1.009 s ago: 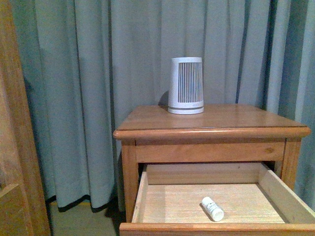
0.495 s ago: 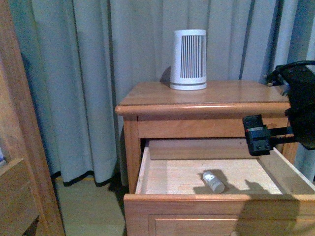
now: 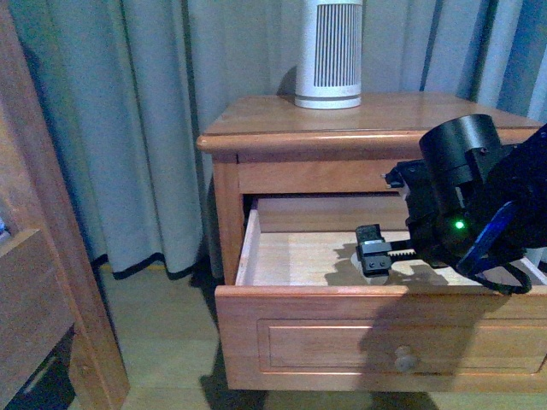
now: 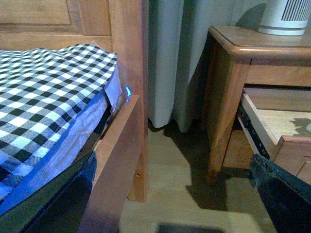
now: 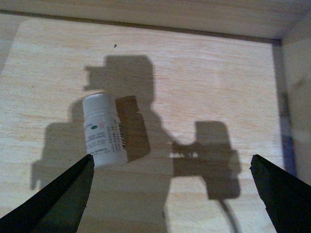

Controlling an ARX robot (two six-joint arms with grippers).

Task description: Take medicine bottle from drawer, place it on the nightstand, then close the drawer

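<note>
Count: one medicine bottle (image 5: 103, 131), one open drawer (image 3: 376, 312).
Your right gripper (image 5: 170, 165): spread wide above the bottle, empty.
Around: one ribbed device (image 3: 328, 51) on nightstand (image 3: 342, 115).

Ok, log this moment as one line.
phase: reach | right gripper: open, over medicine bottle | medicine bottle: lying in drawer, ungripped | drawer: open | nightstand: medicine bottle not yet on top
</note>
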